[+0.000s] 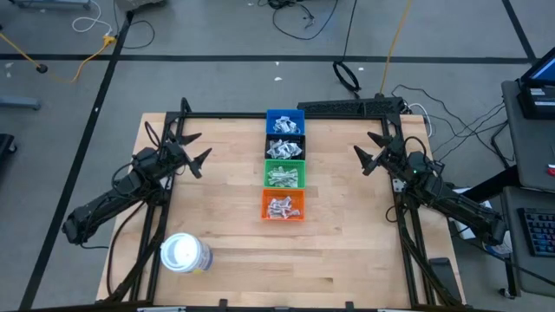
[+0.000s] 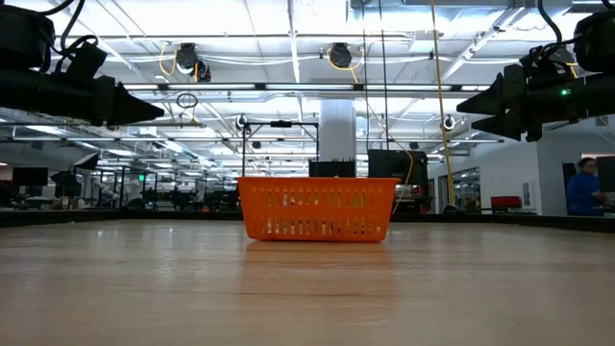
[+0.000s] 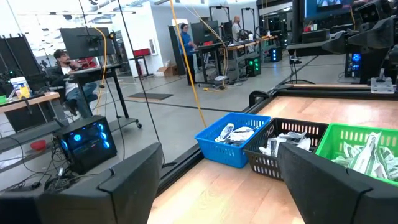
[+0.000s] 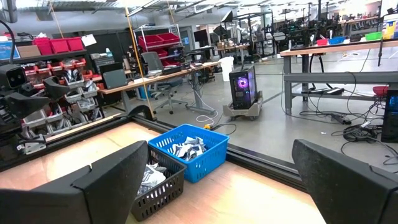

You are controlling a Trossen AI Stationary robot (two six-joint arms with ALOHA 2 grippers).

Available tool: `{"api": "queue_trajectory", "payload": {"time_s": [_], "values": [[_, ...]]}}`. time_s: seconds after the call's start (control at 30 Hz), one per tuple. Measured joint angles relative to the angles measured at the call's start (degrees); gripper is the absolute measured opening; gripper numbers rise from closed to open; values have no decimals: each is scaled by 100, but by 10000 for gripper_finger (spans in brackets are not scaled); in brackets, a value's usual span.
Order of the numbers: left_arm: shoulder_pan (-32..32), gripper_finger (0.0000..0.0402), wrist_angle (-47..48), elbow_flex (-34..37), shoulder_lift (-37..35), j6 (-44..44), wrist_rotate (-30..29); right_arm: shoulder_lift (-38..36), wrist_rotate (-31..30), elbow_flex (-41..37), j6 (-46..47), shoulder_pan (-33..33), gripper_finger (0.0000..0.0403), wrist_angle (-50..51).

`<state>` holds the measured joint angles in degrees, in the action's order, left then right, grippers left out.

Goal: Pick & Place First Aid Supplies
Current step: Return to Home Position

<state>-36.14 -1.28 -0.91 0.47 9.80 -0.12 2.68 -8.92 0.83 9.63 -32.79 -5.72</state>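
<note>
The first aid supplies lie as small pale packets inside four small bins set in a row down the table's middle: a blue bin [image 1: 284, 120], a black bin [image 1: 284, 146], a green bin [image 1: 284, 172] and an orange bin [image 1: 284, 204]. Packets show in the blue bin [image 3: 231, 134] and the black bin [image 3: 283, 142] in the left wrist view, and in the blue bin [image 4: 188, 148] in the right wrist view. My left gripper [image 1: 196, 149] hovers open near the table's left edge. My right gripper [image 1: 370, 149] hovers open near the right edge. Both are raised above the wood.
A large white round tub [image 1: 185, 253] stands on the table's near left corner. A black frame rail [image 1: 347, 110] runs along the table's far edge. Bare wood lies between each gripper and the bins. People sit and stand at desks in the room beyond.
</note>
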Motion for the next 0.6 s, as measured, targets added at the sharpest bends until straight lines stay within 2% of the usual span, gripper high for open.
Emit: {"api": "queue_trajectory", "payload": {"time_s": [0.23,0.6], "values": [[0,330,0,0,0,-1,0,0,-1,1,0,1,393,0],[0,307,0,0,0,0,0,0,-1,1,0,-1,393,1]]}}
